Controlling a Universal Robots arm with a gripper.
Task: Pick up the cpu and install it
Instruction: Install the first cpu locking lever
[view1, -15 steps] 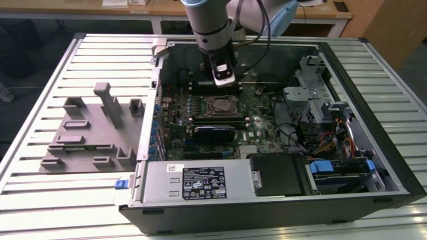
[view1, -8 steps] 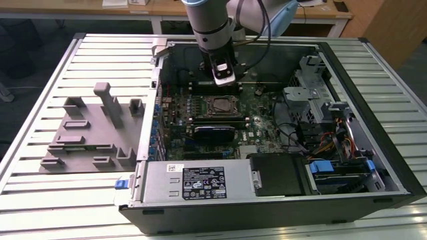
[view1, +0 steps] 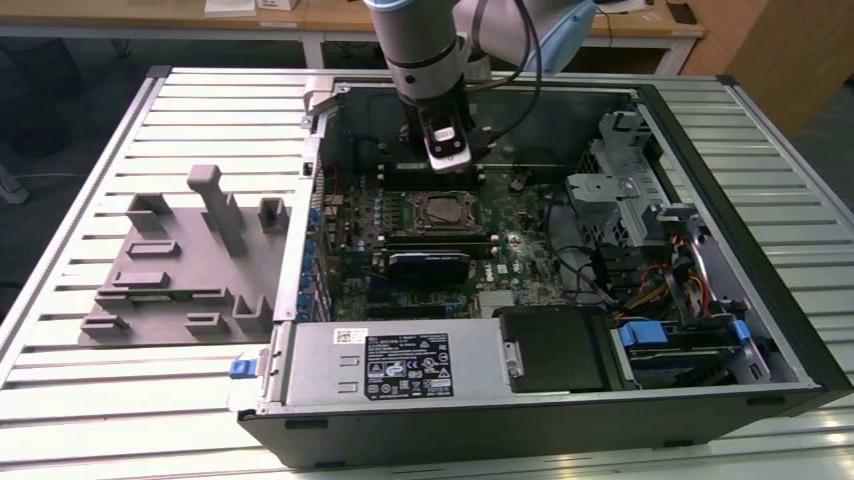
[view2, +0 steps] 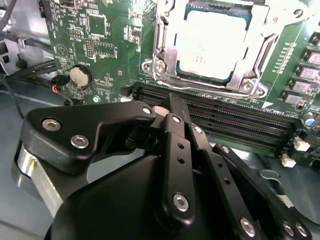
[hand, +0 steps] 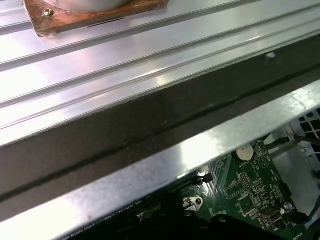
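Slatted metal table (view1: 160, 100) carries an open computer case (view1: 747, 250), side panel off, the table's near corners cut off by the frame edge in the exterior view. Grey moulded fixture block (view1: 174, 270) lies on the table beside the case, toward the exterior view's left. Inside the case: green motherboard (view1: 521, 250), w/ a labelled power supply (view1: 400, 365) along the near wall and a tangle of cables (view1: 654, 285) toward the exterior view's right, too cluttered to sort out. Arm (view1: 420, 50) comes down into the case from the far side; its upper part is cut off. Gripper (view2: 172, 107) hangs just above the board, near the RAM slots (view2: 235, 117) and apart from the socket. Black linkages fill the foreground of the second wrist view; fingertips appear drawn together w/ nothing between them. Socket frame (view2: 165, 55) is closed around the cpu (view2: 212, 42), which sits flat in the socket, top glaring white so no surface detail shows. Coin cell (view2: 79, 76) sits on the board nearby. First wrist view: mostly table slats and case rim (hand: 165, 165), board only partly visible.
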